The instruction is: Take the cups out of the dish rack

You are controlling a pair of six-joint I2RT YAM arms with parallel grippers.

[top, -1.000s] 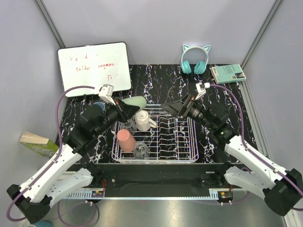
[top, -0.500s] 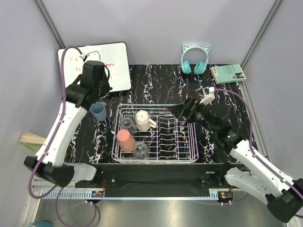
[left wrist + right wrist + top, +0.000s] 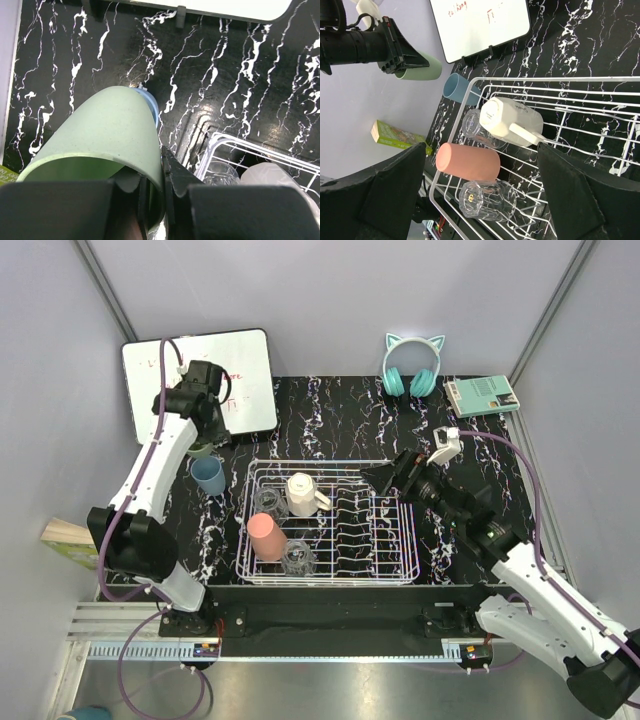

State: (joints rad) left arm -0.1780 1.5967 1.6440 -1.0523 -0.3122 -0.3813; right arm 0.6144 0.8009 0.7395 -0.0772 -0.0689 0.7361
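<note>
The white wire dish rack (image 3: 410,540) sits mid-table. In it lie a cream handled mug (image 3: 303,494), a pink cup (image 3: 266,537) and two clear glasses (image 3: 268,503) (image 3: 297,558). A blue cup (image 3: 209,477) stands on the table left of the rack. My left gripper (image 3: 200,438) is shut on the rim of a pale green cup (image 3: 100,130), held above the blue cup (image 3: 150,102). My right gripper (image 3: 385,475) is open and empty over the rack's far right part. In the right wrist view the pink cup (image 3: 467,161) lies between its fingers, well below.
A whiteboard (image 3: 200,380) leans at the back left, close behind my left gripper. Teal headphones (image 3: 412,365) and a teal box (image 3: 482,395) lie at the back right. A green carton (image 3: 80,545) sits off the table's left edge.
My left arm has swung the pale green cup from above the rack out to the back left, over the blue cup. My right gripper has drawn back slightly to the right.
</note>
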